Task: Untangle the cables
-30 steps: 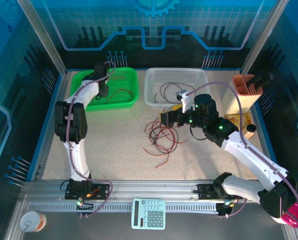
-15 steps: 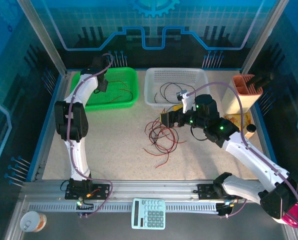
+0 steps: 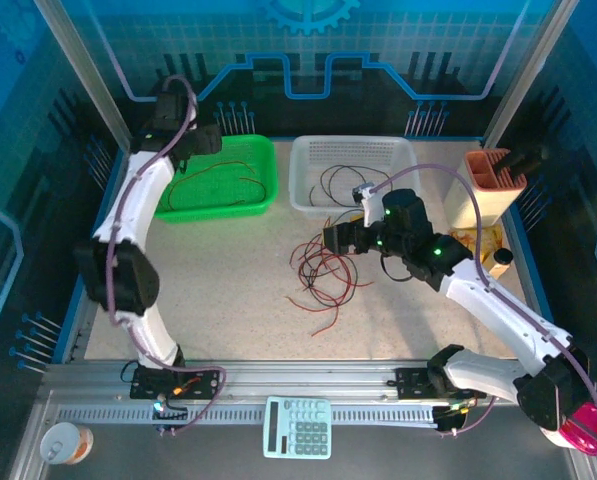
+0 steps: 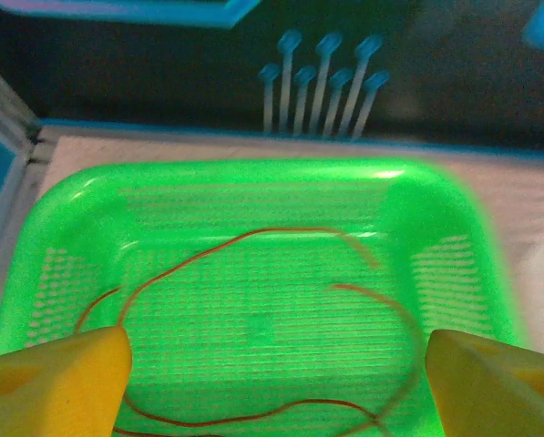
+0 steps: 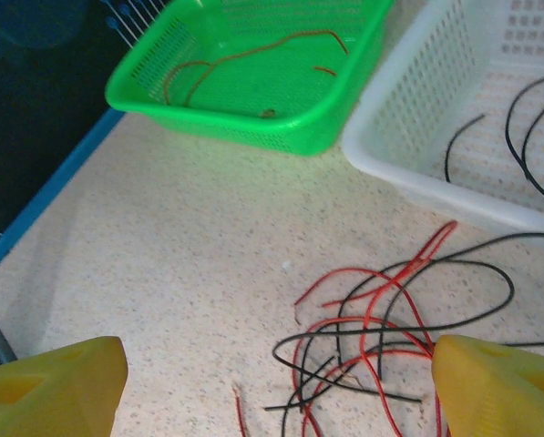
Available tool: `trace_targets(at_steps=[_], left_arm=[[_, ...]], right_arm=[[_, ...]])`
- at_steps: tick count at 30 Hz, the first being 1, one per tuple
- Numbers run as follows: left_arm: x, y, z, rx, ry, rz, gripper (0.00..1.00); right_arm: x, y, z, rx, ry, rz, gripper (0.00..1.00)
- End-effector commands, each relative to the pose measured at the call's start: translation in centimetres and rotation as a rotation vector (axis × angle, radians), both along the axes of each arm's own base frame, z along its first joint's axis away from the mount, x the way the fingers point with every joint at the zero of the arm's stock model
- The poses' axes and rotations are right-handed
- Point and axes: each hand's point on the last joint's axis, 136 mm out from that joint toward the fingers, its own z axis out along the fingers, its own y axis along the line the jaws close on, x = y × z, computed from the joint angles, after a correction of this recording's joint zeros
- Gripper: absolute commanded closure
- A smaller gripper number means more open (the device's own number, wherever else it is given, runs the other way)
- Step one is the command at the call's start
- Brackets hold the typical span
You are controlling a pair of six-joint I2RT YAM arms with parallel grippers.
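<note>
The speckled beige counter carries a green basket directly beneath the left end effector. A white basket sits just beyond the right end effector. A loose tangle of red and black cables lies on the bare surface just below and in front of that right end effector. Well off to its right stands an orange holder, with what may be a small black knob near it.

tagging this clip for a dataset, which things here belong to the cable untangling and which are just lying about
Belonging to the job: tangled cables on the table; red cable in the green basket; black cables in the white basket.
Lying about: calculator; small round container; orange holder.
</note>
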Motion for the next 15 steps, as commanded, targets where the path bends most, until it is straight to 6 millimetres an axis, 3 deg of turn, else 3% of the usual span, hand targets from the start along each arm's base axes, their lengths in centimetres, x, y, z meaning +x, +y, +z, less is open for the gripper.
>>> trace_targets(at_steps=[1, 8, 15], left_arm=[[-2.0, -3.5, 3.1, -0.272, -0.122, -0.076, 0.13], [-9.0, -6.0, 3.7, -0.542, -0.208, -0.131, 0.05], [-14.6, -7.6, 0.6, -0.684, -0.184, -0.150, 0.01]], right_arm=[[0.8, -0.9, -1.1, -0.040, 0.051, -0.065, 0.13], [0.8, -1.5, -4.4, -0.089, 0.140, -0.116, 0.17], [1.2, -2.5, -7.1, -0.128, 0.201, -0.196, 0.18]])
